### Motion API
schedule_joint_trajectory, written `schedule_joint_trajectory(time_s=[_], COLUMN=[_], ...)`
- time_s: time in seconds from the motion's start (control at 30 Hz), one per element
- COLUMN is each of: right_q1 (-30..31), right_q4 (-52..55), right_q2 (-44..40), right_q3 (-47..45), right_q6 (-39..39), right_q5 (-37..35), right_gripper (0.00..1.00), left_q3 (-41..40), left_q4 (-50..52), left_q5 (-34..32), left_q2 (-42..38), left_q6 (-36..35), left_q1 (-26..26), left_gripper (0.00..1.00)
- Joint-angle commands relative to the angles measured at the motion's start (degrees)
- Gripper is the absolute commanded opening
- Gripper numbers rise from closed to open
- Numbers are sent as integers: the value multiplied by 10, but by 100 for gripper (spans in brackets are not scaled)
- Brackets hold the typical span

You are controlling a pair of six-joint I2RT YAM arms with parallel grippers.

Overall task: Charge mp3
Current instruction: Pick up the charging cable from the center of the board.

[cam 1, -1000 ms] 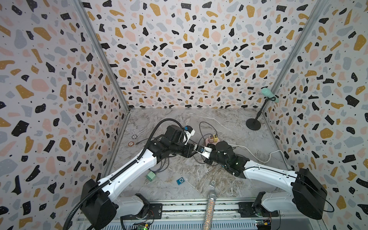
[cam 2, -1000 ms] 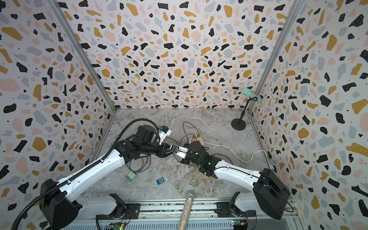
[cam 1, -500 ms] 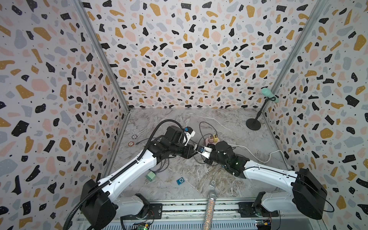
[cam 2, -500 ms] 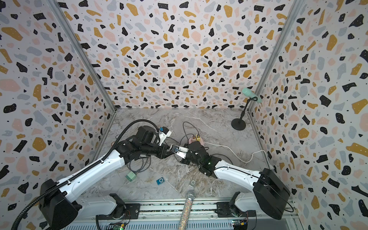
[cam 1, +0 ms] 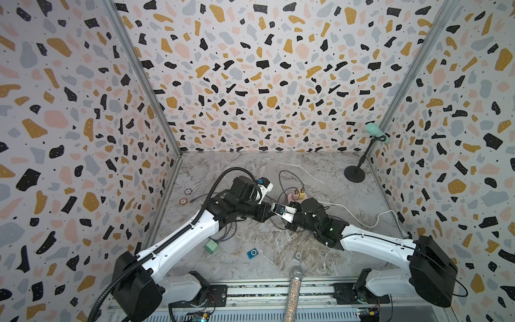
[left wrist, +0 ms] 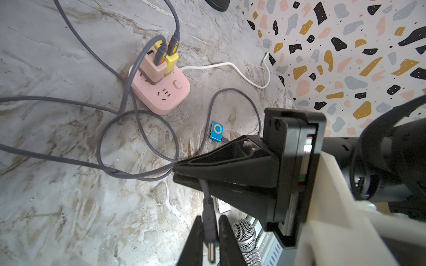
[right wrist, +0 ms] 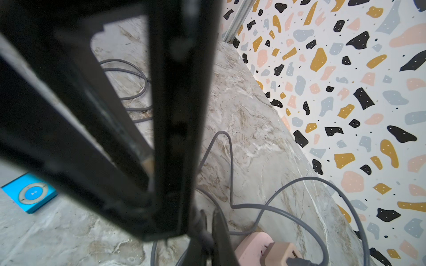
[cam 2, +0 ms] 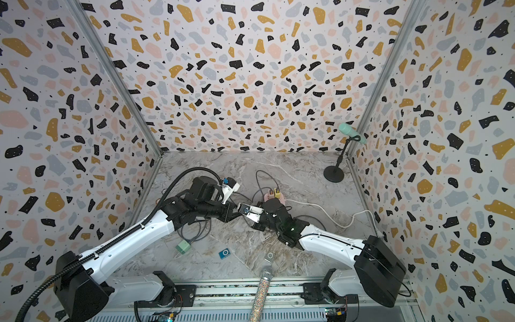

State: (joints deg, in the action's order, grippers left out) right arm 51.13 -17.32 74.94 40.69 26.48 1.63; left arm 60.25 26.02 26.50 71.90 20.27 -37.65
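The marble table (cam 1: 278, 167) carries all items. Above its centre, the right gripper (left wrist: 175, 171) is fully closed, clamping a grey cable (left wrist: 205, 194). The left gripper (left wrist: 210, 217) is narrow, gripping the same cable's end. A pink power strip (left wrist: 166, 96) sits just behind the grippers.

A blue player (cam 1: 252, 254) lies flat near the front edge, between a green cube (cam 1: 211, 246) and a silver player (cam 1: 297, 257). In the left wrist view, a blue music player (left wrist: 216, 131) lies flat beside the right gripper, untouched. Whether it is the same unit cannot be determined.

The plug (left wrist: 210, 230) sits between the left fingers, which press against both of its sides.
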Motion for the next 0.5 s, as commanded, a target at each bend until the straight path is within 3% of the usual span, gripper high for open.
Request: schedule_joint_trajectory(time_s=[0.0,0.17,0.3,0.47], right_q1=[5,5,7,9], right_q4=[8,6,7,9], right_q2=[-7,-13,-18,-17], right_q3=[11,1,-2,-1], right_q6=[2,9,11,12], right_q5=[-10,-9,-13,-19], right_gripper=[0,0,0,0], left_q3=[-7,-11,-16,-15], left_q4=[-17,-14,-15,-20], left_q5=[7,9,14,18], left_q2=[-9,-13,-17,-22], left_q6=[-1,1,2,3], left_q1=[3,8,10,12], left_gripper=[11,10,19,20])
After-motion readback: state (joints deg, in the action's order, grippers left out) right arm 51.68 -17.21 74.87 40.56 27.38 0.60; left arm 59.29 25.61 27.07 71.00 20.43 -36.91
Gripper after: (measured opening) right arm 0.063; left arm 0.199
